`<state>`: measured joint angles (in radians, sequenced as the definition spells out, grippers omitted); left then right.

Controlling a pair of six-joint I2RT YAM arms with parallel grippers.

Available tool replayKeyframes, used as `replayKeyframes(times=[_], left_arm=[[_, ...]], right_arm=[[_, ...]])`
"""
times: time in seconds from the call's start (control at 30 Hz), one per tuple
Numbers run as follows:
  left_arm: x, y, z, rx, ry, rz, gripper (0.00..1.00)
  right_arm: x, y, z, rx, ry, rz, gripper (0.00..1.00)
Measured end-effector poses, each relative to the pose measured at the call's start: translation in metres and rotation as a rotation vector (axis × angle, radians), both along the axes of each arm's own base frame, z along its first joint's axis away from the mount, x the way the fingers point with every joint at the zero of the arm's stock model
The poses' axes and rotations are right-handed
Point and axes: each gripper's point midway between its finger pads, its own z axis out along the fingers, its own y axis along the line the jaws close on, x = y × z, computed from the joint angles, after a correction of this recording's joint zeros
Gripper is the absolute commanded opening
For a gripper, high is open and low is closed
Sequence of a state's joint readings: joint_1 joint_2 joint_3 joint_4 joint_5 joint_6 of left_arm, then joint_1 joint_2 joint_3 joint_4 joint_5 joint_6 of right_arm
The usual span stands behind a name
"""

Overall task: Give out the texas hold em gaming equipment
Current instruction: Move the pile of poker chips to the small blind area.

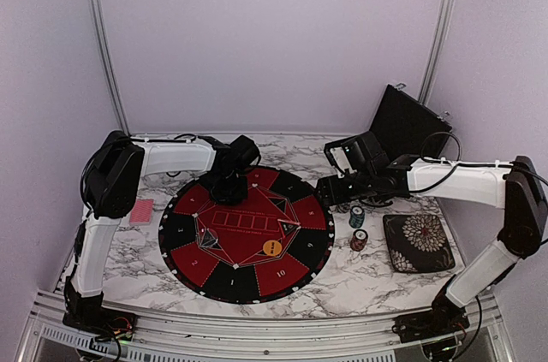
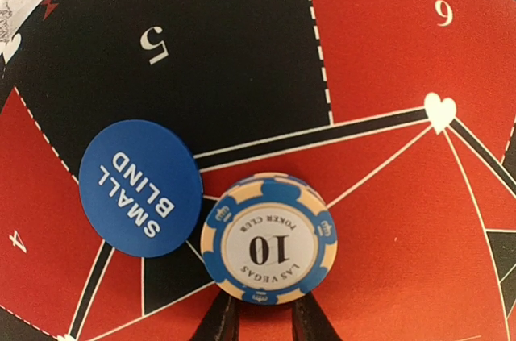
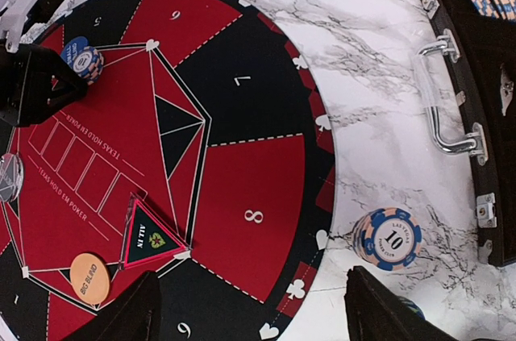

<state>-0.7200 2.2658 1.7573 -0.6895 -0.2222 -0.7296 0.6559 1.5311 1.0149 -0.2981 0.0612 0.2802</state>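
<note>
now the left hand [image 2: 260, 321] is beside a blue-striped chip stack [image 2: 268, 238].

Left arm [image 1: 111, 199] links: white tubular shells are seen, joined by bulky black housings at elbow and shoulder.
Right arm [image 1: 479, 182] links: the same white shells and black joints are shown; a black cable is looped above the forearm.
Bases: black mounts with thin wires are seen on a ridged aluminium rail at the near edge of the table.
Left gripper [image 1: 229, 181]: an all-black wrist block is seen from above; in the left wrist view two dark fingers [image 2: 222, 321] with thin pale edges are visible.
Right gripper [image 1: 342, 184]: black, boxy, angular; in the right wrist view two matte black wedge-shaped fingers [image 3: 129, 317] are visible.
</note>
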Motion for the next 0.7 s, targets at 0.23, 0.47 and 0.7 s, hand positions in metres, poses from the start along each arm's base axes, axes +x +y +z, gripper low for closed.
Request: replayKeyframes(times=[0.23, 0.47, 0.7], left_arm=[[0.0004, -0.0002, 0.0, -0.001, 0.004, 0.013, 0.19], [0.0006, -0.0004, -0.0002, 0.001, 0.012, 0.031, 0.17], [0.0007, -0.0002, -0.0003, -0.02, 0.012, 0.092, 0.14]], right_arm=[[-0.0001, 0.0, -0.0001, 0.0, 0.0, 0.0, 0.76], [-0.0001, -0.0001, -0.0001, -0.001, 0.0, 0.0, 0.76], [-0.0001, -0.0001, -0.0001, 0.0, 0.001, -0.001, 0.76]])
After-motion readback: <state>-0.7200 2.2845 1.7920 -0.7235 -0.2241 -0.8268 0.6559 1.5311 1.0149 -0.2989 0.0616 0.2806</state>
